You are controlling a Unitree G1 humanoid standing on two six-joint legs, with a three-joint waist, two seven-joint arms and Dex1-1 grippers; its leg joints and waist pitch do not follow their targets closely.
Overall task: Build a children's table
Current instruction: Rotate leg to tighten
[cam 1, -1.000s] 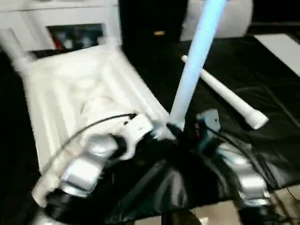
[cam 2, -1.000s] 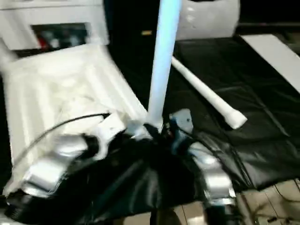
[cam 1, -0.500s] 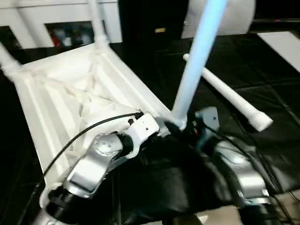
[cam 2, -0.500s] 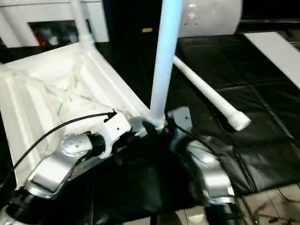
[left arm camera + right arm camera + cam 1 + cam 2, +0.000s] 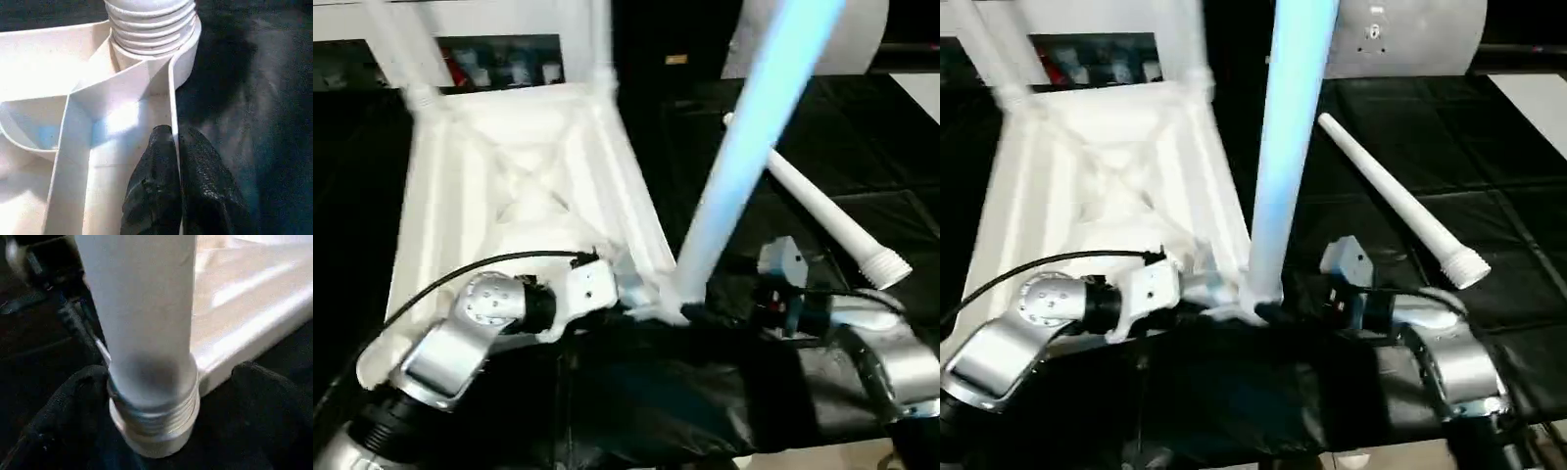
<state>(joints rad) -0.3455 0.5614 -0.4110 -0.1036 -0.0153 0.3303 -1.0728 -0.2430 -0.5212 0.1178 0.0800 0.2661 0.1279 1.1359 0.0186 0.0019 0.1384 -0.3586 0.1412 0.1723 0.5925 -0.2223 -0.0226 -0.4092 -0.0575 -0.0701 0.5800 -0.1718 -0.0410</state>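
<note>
While left gripper (image 5: 177, 147) pinches tabletop (image 5: 509, 176) rim, right gripper (image 5: 166, 396) stands wide around leg (image 5: 1288, 147): you close, twist threads home.

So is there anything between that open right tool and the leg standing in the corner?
Nothing visible. The right tool's fingers stand spread on either side of the upright leg at its threaded base, with only open gap between them and the leg.

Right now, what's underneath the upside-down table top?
Black sheeting lies around and under the table top, which rests ribs up. What sits directly beneath its middle is covered. A loose leg lies beside it on the same sheeting.
</note>
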